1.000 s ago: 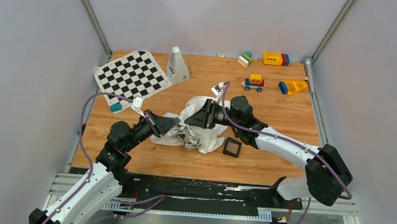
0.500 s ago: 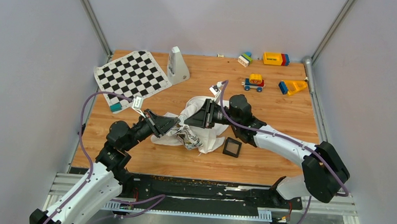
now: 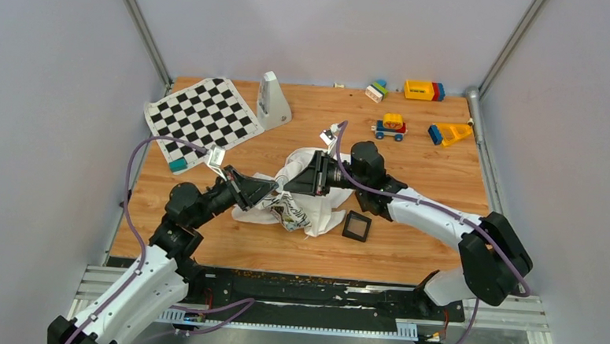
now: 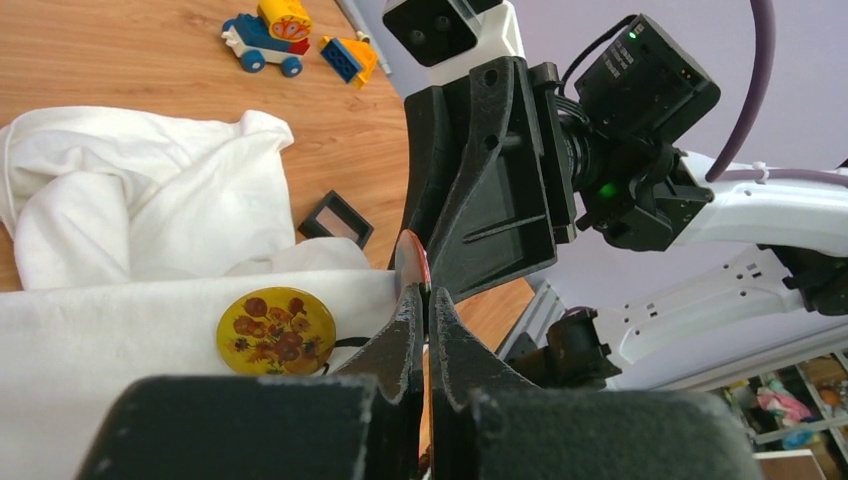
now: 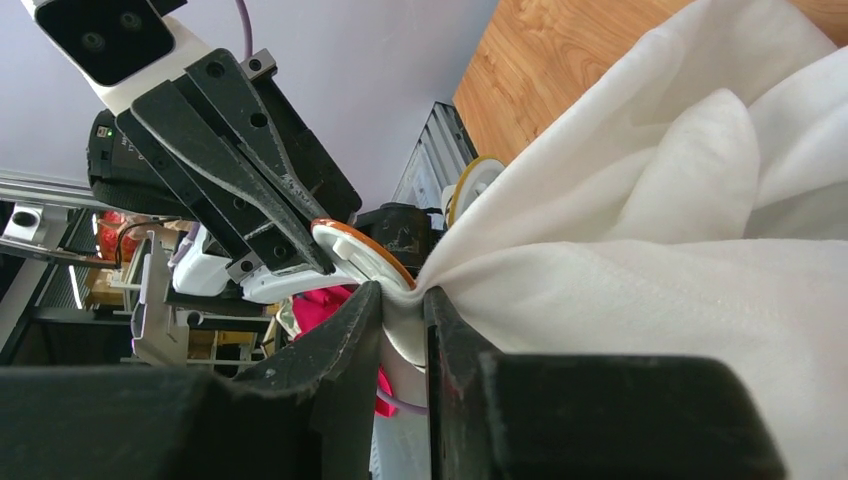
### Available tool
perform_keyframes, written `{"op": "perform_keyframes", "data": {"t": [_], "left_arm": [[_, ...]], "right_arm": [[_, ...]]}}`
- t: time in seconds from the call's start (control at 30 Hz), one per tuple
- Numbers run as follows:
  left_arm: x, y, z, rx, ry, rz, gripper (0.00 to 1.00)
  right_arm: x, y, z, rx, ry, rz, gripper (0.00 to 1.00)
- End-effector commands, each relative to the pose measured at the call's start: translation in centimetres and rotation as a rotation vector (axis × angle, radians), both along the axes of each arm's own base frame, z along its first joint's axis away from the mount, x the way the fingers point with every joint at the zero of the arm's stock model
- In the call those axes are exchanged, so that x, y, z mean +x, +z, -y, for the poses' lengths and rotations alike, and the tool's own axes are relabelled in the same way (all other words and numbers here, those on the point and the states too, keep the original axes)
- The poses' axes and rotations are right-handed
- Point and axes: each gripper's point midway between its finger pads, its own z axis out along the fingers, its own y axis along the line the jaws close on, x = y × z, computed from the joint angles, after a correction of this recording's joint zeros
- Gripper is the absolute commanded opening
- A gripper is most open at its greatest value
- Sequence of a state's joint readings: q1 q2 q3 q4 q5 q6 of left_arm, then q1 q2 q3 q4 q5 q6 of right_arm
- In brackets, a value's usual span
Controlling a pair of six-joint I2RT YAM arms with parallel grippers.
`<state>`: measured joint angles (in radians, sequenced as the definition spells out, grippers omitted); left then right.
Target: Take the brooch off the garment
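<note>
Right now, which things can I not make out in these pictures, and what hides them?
- Left wrist view: the orange-rimmed brooch is edge-on in the left gripper; its face is unseen.
- Right wrist view: its pin is hidden by the garment and the right gripper.
- Top view: it shows only as a pale disc between the grippers.

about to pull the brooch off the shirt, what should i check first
1. Hold on the brooch: ok, the left gripper is shut on its orange rim.
2. Hold on the garment: ok, the right gripper pinches the cloth right beside the brooch.
3. Cloth taut between the two grips: ok, it is drawn to a point.
4. Pin clasp undone: cannot tell, it is hidden.
5. The sunflower badge outside both grips: ok.
6. The black frame off the cloth: ok, it lies beside the garment.
</note>
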<state>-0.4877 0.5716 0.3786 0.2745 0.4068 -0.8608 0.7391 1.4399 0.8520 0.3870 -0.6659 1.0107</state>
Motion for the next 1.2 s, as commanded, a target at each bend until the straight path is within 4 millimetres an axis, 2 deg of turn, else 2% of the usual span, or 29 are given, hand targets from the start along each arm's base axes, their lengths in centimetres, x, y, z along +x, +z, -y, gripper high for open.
{"op": "perform_keyframes", "data": {"t": [0.0,0.37,0.6,0.77,0.8,0.87,0.9,1.07,1.17], "left_arm": [[-3.4,3.6,1.8,-0.03,-0.205,0.144,0.0],[-3.3,1.8,2.2,0.08,-0.24,0.098,0.0],[-1.7,0.8,0.7,0.096,-0.091,0.034,0.0],[-1.3,0.0,0.6,0.087,-0.067,-0.012,0.0],[-1.3,0.0,0.7,0.074,-0.068,-0.016,0.0],[-1.4,0.5,0.7,0.041,-0.068,-0.009,0.0],[-1.4,0.8,0.7,0.025,-0.066,0.001,0.0],[-1.6,1.8,0.7,-0.039,-0.067,-0.004,0.0],[-1.9,2.6,0.7,-0.075,-0.074,0.007,0.0]], "right_arm": [[-0.2,2.0,-1.4,0.038,0.043,0.057,0.19],[-0.2,1.8,-1.6,0.019,0.051,0.062,0.19],[-0.2,1.8,-0.8,0.0,0.013,0.098,0.18],[-0.1,2.1,-0.1,-0.017,-0.017,0.136,0.22],[-0.2,2.2,0.0,-0.016,-0.022,0.147,0.28],[-0.1,2.1,0.4,-0.02,-0.042,0.156,0.48],[-0.1,2.1,0.6,-0.017,-0.052,0.166,0.53],[-0.6,2.8,1.6,0.041,-0.084,0.209,0.49],[-1.2,3.2,1.7,0.086,-0.06,0.227,0.55]]}}
